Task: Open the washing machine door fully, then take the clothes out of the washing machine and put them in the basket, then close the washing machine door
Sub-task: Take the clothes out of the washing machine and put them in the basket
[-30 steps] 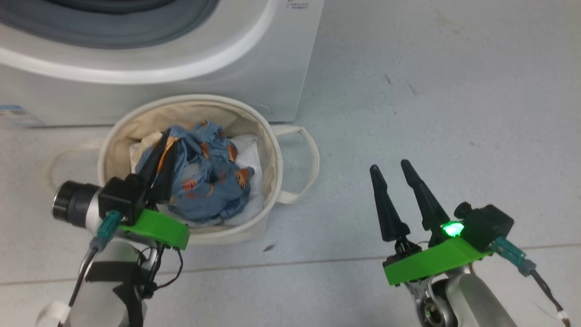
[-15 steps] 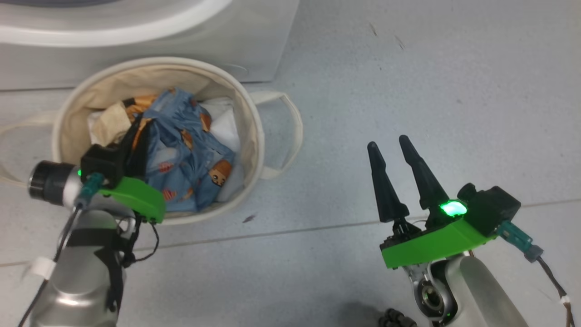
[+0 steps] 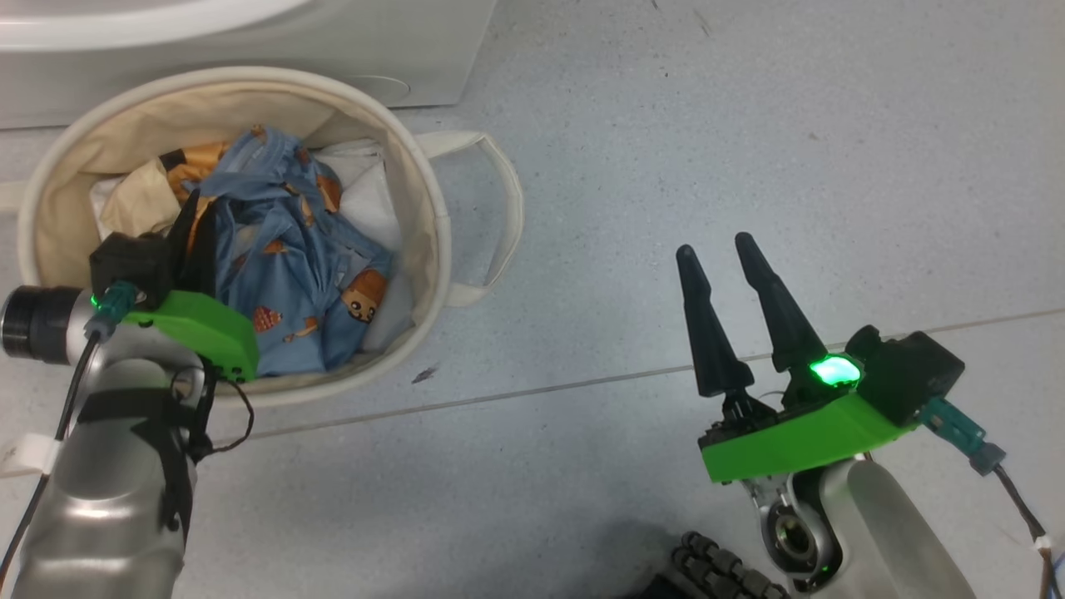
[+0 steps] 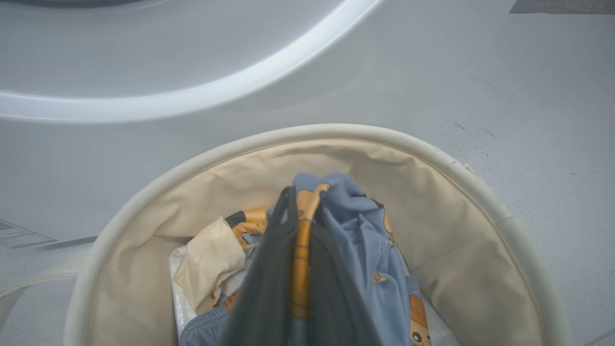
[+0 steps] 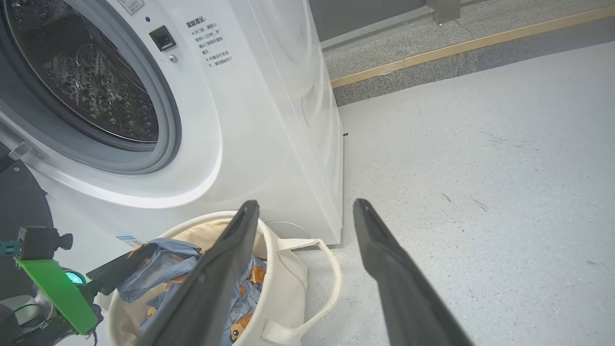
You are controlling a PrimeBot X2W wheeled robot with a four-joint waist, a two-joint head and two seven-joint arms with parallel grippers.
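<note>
- The left fingers (image 4: 274, 269) reach down into the basket (image 3: 442, 225) from its near side, pressed tight together with an orange strip of the clothes (image 3: 287, 274) pinched between them
- The clothes are blue with small brown bears and lie bunched in the middle of the basket, with a cream and orange part toward the left side of the heap
- From the right wrist view, a fold of the blue cloth is drawn up toward the left fingers, a little above the rest of the heap
- A plain white sheet (image 3: 366, 179) lies under the clothes and shows along the heap's right side
- The basket stands on the grey floor (image 3: 666, 125) just in front of the washer (image 5: 269, 144), near its lower right corner
- One looped handle (image 3: 499, 208) sticks out from the basket toward the robot's right
- The right fingers (image 3: 707, 333) hang over bare floor, well apart from the basket and to its right, with their tips pointing away from the robot
- They are spread wide with nothing between them, and a green light glows at their base
- In the right wrist view the drum mouth (image 5: 96, 77) stands uncovered, with its grey gasket and the dimpled metal drum in plain sight
- The dark curved shape at the far left of that view is probably the door (image 5: 21, 202) swung open, though too little of it shows to be sure
</note>
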